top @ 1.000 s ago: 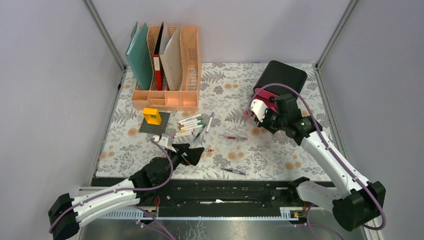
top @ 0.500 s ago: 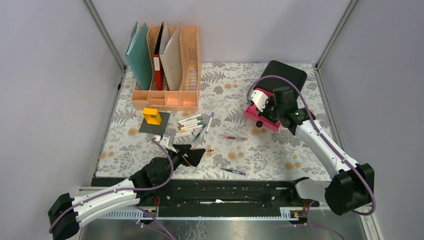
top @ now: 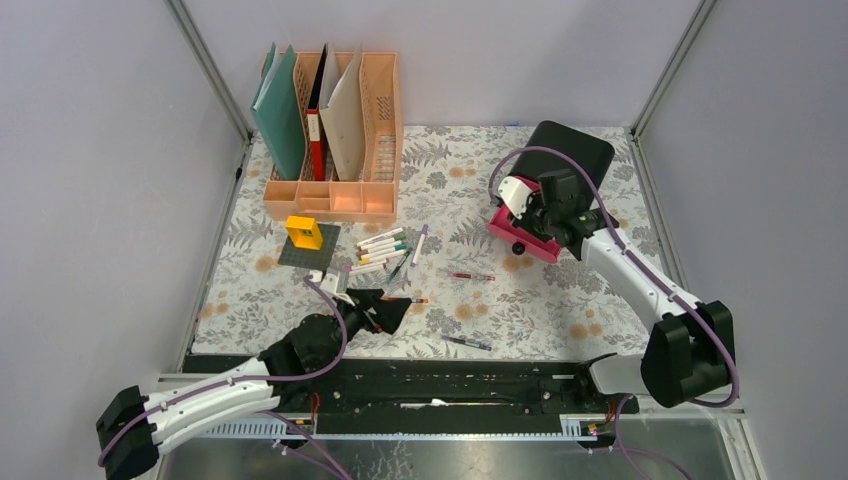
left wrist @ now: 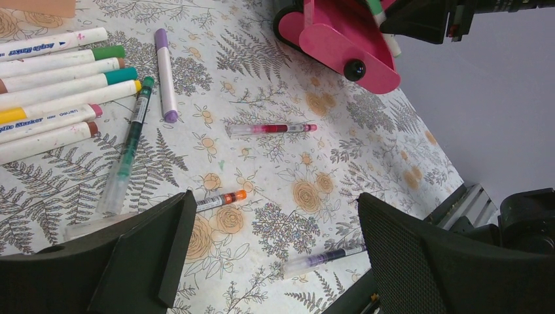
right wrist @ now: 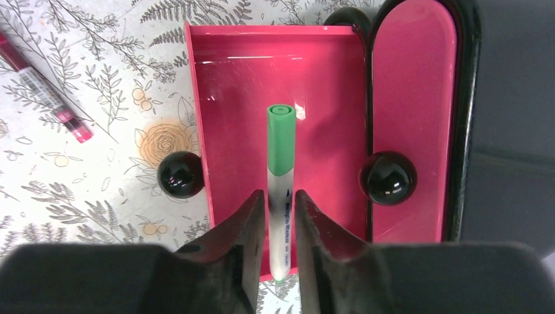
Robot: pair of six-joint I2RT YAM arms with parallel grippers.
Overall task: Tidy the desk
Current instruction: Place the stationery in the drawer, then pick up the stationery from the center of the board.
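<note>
Right gripper [right wrist: 280, 204]: pinching a marker [right wrist: 281, 140] over the open drawer [right wrist: 226, 85].
Left gripper [left wrist: 276, 203]: spread, above loose pens [left wrist: 268, 129].
Desk [top: 570, 300]: beneath both arms.
Risk: a tilted release could catch the drawer rim, and the marker would roll away.

We see two arms built alike. The left arm [top: 200, 392], at the lower left of the overhead frame, and the right arm [top: 650, 290], at the right, wear glossy white shells joined by rounded black joint housings [top: 690, 350]. A thin purple cable [top: 344, 330] loops along each. The left pincer [left wrist: 275, 199] has broad matte black fingers [left wrist: 406, 261] with a finely gridded face. The right pincer [right wrist: 279, 196] has smooth black ones, with a white block [top: 517, 192] on its wrist.
</note>
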